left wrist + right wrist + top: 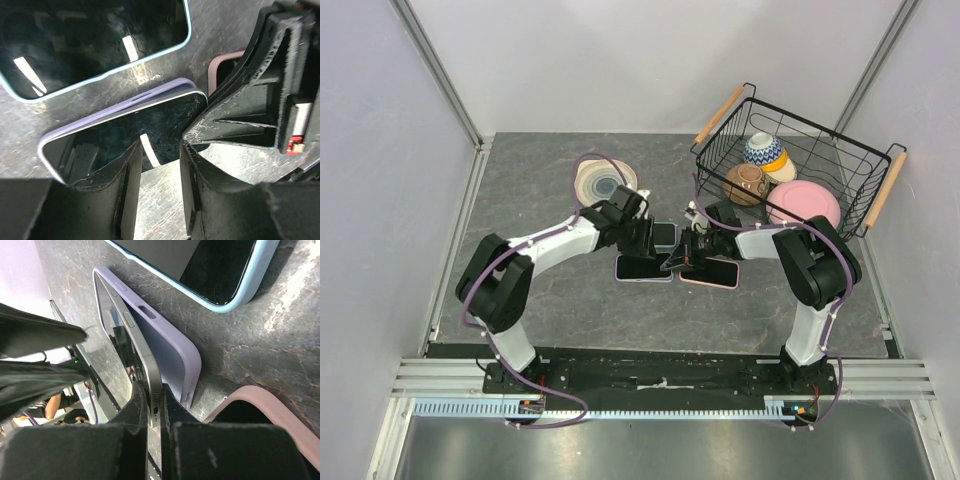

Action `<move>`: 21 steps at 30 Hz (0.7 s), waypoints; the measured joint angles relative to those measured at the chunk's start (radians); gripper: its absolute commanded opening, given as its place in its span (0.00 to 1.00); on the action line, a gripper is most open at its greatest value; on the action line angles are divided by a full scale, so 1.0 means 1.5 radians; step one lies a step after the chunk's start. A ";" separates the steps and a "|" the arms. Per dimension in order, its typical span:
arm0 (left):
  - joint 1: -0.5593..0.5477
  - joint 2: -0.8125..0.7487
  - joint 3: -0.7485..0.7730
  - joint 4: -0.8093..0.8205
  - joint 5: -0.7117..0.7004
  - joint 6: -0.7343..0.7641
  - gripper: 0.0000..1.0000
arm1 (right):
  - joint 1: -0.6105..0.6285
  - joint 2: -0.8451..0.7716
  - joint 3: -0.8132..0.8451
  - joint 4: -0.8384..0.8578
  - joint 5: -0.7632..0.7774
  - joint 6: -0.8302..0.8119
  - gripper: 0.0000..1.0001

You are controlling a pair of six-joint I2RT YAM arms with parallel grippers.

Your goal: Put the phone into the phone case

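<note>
Right hand (155,402) was clamped tight on one end of the phone (114,315), which sat only partly in the lilac phone case (172,347) on the desk (240,350), tilted with one long edge lifted out. Left hand (160,150) hovered over the phone's screen, fingers apart, gripping nothing. A blue-cased phone (215,270) and a pink case (260,415) lay just beside.

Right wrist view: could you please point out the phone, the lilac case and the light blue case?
phone (145,365), right wrist view, its metal side edge.
lilac case (172,352), right wrist view, its inner back wall.
light blue case (259,271), right wrist view, its rim.
</note>
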 measured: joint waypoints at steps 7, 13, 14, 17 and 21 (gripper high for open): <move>-0.024 0.066 0.001 0.009 0.020 -0.001 0.41 | 0.016 -0.001 0.021 -0.050 0.045 -0.029 0.19; -0.024 0.076 0.001 0.028 0.037 -0.006 0.41 | 0.026 -0.002 0.038 -0.084 0.074 -0.036 0.33; -0.024 0.077 0.001 0.031 0.040 -0.008 0.41 | 0.028 -0.002 0.041 -0.089 0.078 -0.038 0.36; -0.023 0.079 0.002 0.031 0.047 -0.011 0.40 | 0.037 -0.009 0.048 -0.107 0.099 -0.042 0.42; -0.016 0.085 0.005 0.019 0.049 -0.016 0.40 | 0.052 -0.024 0.063 -0.145 0.144 -0.055 0.47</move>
